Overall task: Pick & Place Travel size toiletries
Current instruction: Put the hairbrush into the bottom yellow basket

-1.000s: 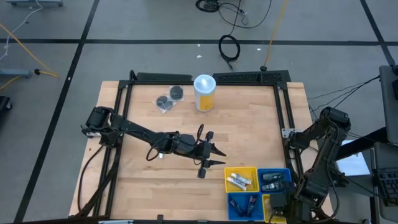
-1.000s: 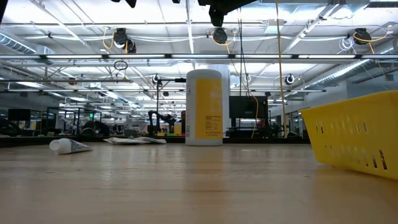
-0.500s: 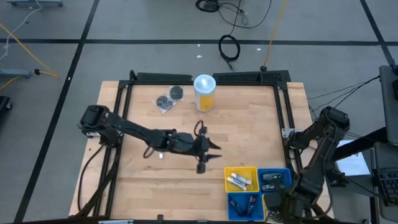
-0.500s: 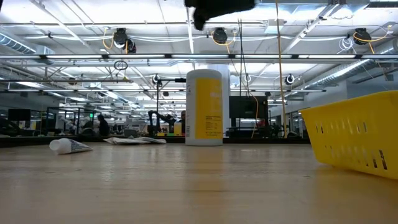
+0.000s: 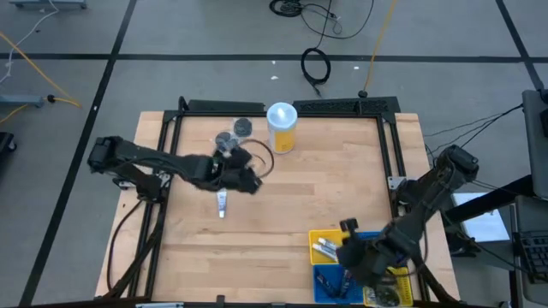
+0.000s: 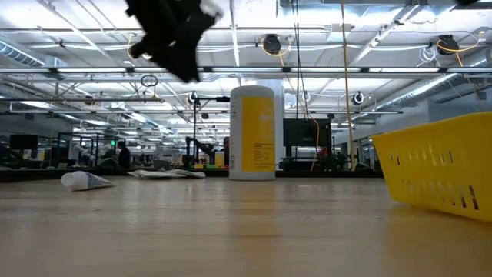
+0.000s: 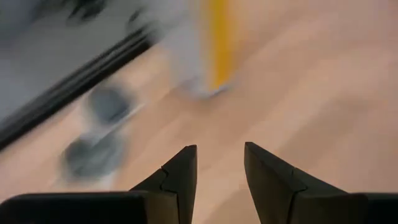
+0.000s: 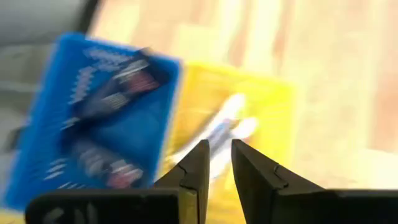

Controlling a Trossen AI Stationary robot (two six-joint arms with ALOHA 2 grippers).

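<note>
Wooden table [image 5: 342, 184]: one loose tube [image 5: 222, 204], two dark discs in flat clear packets; both arms' fingers narrow, empty.

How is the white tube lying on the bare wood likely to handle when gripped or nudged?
The white tube lies flat, tapering from a round cap to a flattened tail, so it probably skids or pivots rather than rolls. It looks small and soft-walled, likely light and squashable.

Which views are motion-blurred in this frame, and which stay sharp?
Left wrist view: heavily smeared, tall yellow-and-white cylindrical canister streaked. Right wrist view: blue plastic bin and yellow plastic bin smeared. Low view: canister sharp. High view: sharp.
</note>
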